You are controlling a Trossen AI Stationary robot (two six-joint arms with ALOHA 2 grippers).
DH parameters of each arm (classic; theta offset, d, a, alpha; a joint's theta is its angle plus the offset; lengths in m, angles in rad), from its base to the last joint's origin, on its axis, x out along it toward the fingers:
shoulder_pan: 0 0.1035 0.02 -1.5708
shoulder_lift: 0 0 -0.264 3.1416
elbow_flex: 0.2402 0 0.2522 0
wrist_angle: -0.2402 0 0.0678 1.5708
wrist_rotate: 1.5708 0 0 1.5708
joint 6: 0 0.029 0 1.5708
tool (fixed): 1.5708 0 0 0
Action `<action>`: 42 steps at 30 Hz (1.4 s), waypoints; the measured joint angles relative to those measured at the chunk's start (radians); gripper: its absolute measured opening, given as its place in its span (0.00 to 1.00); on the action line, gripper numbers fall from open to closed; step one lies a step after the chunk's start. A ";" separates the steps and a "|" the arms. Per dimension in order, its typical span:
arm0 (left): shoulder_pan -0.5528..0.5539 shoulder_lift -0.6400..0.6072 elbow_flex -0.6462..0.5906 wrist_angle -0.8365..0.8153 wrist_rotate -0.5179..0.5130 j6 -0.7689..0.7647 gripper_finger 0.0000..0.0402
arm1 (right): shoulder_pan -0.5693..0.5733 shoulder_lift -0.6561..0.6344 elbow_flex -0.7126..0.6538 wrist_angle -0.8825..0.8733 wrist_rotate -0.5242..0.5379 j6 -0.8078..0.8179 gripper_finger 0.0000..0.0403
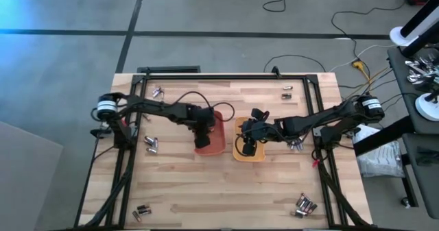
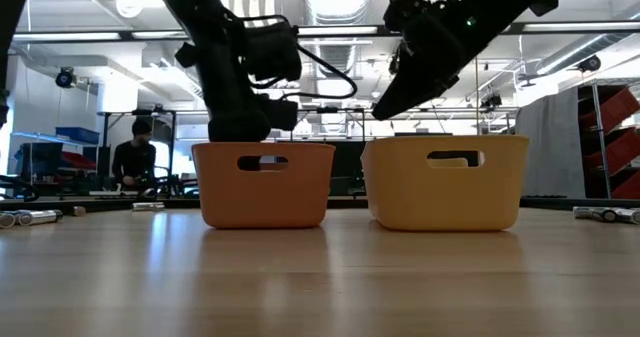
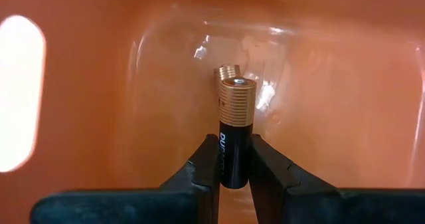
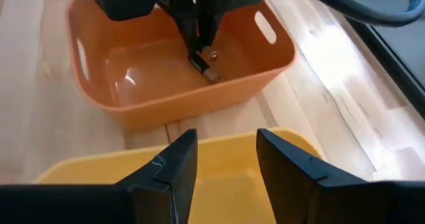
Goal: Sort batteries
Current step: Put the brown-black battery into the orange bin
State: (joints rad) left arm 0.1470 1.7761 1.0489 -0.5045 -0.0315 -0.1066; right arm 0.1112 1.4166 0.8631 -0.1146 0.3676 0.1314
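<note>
A wooden table (image 1: 226, 190) carries an orange tray (image 1: 215, 140) and a yellow tray (image 1: 248, 155) side by side at its centre. The left gripper (image 3: 236, 177) reaches down into the orange tray, clamped on a dark, copper-topped battery (image 3: 236, 137) held near the tray floor. The right gripper (image 4: 226, 159) hangs over the yellow tray, fingers apart and empty. Loose batteries (image 1: 151, 144) lie in small clusters near the table's edges.

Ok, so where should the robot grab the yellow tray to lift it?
Probably take the yellow tray by its thin end wall, at the rim above the handle slot, coming straight down. Its top is open, so one finger fits inside and one outside. The right gripper hangs above it, fingers open.
</note>
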 joint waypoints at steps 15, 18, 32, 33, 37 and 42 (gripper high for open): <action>0.000 0.005 -0.002 0.003 0.000 0.011 0.11 | 0.000 0.000 -0.001 0.045 0.000 -0.009 0.38; -0.001 0.005 -0.002 0.004 -0.001 0.043 0.13 | 0.000 0.000 -0.001 0.045 0.000 -0.008 0.37; -0.003 0.005 -0.003 0.035 -0.002 0.125 0.13 | 0.000 0.000 -0.001 0.045 0.000 0.027 0.41; -0.003 0.006 -0.003 0.036 -0.002 0.128 0.13 | 0.000 0.000 -0.001 0.045 0.000 0.028 0.41; -0.003 0.006 -0.003 0.046 -0.005 0.132 0.13 | 0.000 0.000 -0.001 0.045 0.000 0.044 0.42; -0.003 0.011 -0.003 0.059 -0.009 0.177 0.13 | 0.000 0.000 -0.001 0.045 0.000 0.057 0.44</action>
State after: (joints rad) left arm 0.1437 1.7872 1.0454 -0.4459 -0.0406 0.0704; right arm 0.1112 1.4162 0.8619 -0.0692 0.3672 0.1884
